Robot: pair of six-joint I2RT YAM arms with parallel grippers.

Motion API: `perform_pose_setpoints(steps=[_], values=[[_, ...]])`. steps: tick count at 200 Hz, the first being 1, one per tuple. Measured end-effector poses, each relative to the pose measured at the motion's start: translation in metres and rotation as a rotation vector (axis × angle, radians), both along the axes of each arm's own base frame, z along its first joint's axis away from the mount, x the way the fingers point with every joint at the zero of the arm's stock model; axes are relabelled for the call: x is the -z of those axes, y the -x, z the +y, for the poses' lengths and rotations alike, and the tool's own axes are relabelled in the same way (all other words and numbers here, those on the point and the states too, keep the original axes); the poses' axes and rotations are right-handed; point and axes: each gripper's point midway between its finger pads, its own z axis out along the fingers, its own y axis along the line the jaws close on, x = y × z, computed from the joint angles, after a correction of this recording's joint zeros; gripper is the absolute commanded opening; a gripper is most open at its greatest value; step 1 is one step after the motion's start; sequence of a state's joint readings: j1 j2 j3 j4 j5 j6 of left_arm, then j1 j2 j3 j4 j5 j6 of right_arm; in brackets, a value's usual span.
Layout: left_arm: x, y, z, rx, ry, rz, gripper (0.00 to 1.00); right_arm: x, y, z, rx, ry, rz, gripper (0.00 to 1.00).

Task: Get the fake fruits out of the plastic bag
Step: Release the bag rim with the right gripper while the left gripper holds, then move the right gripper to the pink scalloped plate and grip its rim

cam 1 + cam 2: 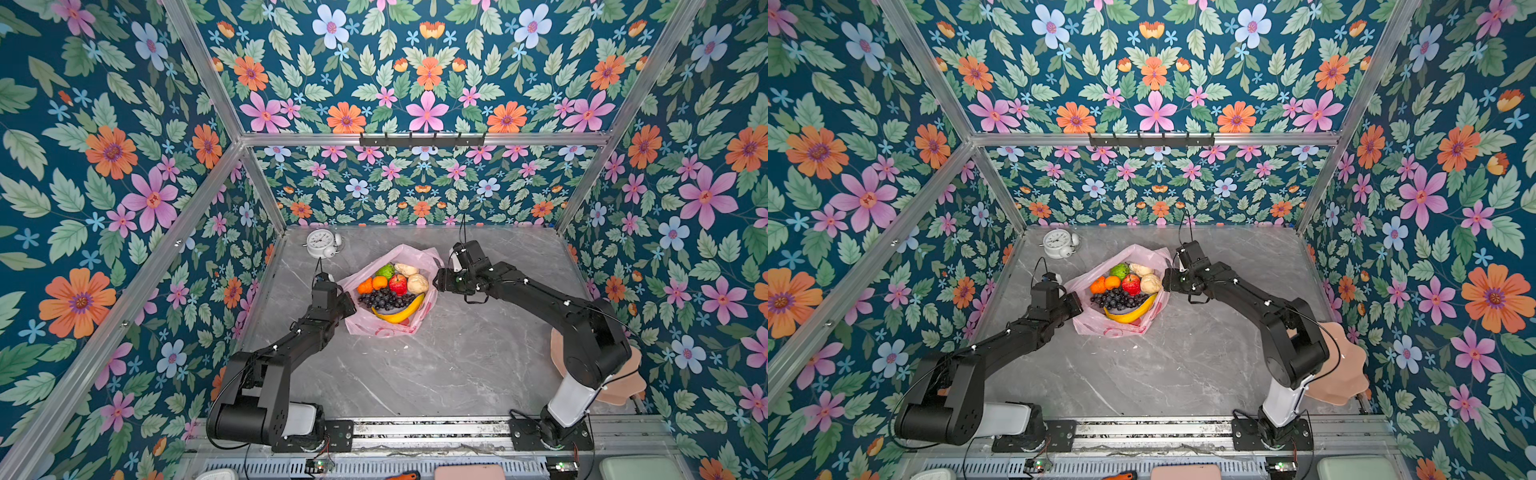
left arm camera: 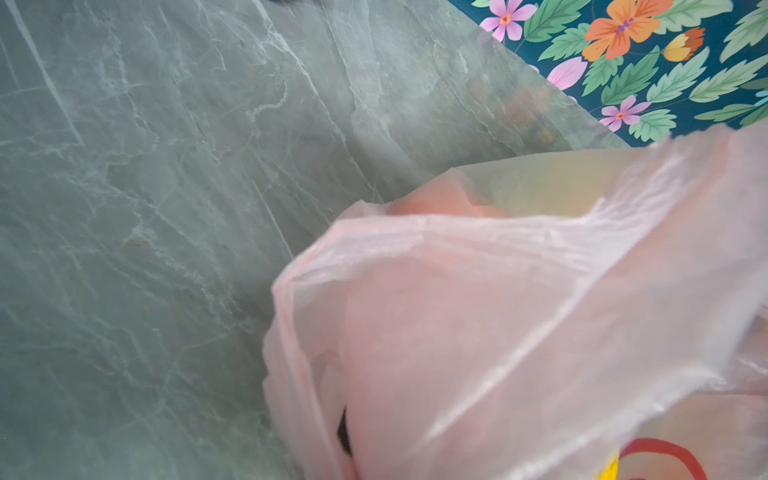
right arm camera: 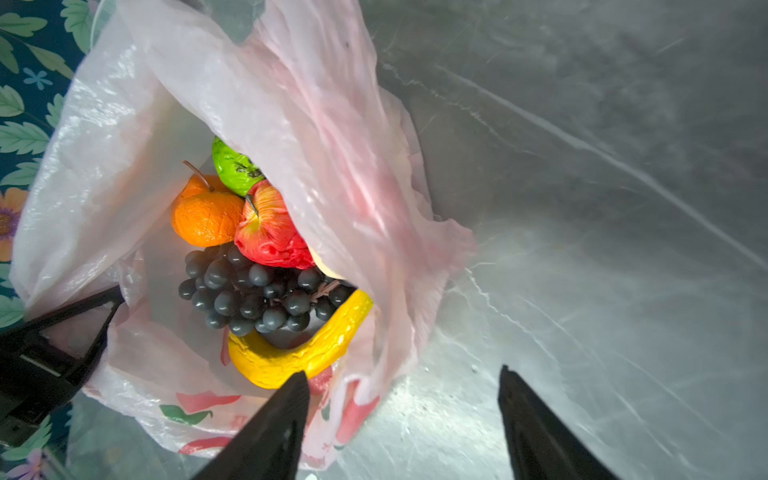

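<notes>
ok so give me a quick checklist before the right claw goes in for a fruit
1. plastic bag mouth open, fake fruits showing: ok
2. left claw shut on the bag's edge: ok
3. right claw open and empty: ok
4. right claw above a fruit: not ok, it stands outside the bag's side wall
5. banana uncovered in both top views: ok
6. any fruit out of the bag: not ok, all lie inside

Crinkly pink plastic bag [image 1: 370, 328], mouth spread open — glossy fake fruits [image 1: 398, 284] heaped inside.
</notes>
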State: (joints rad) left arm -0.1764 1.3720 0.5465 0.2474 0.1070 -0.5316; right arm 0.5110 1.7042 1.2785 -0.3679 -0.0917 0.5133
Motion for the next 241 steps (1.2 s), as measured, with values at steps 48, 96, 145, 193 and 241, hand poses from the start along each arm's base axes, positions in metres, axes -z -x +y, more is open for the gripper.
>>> perform_pose_setpoints(steps=[48, 96, 145, 193, 241], values=[[0.003, 0.002, 0.000, 0.000, 0.001, -0.004, 0.00, -0.032, 0.032, -0.076, 0.153, 0.134, -0.009, 0.81], [-0.004, 0.001, 0.000, -0.005, 0.014, -0.025, 0.00, -0.027, 0.085, -0.184, 0.387, 0.269, 0.113, 0.80], [-0.008, 0.002, -0.001, -0.001, 0.020, -0.036, 0.00, 0.004, 0.133, -0.258, 0.590, 0.350, 0.286, 0.74], [0.001, 0.002, -0.004, 0.008, 0.033, -0.010, 0.00, 0.033, 0.147, -0.290, 0.688, 0.400, 0.425, 0.67], [-0.001, 0.002, -0.006, 0.016, 0.046, -0.016, 0.00, 0.059, 0.145, -0.301, 0.713, 0.468, 0.516, 0.57]])
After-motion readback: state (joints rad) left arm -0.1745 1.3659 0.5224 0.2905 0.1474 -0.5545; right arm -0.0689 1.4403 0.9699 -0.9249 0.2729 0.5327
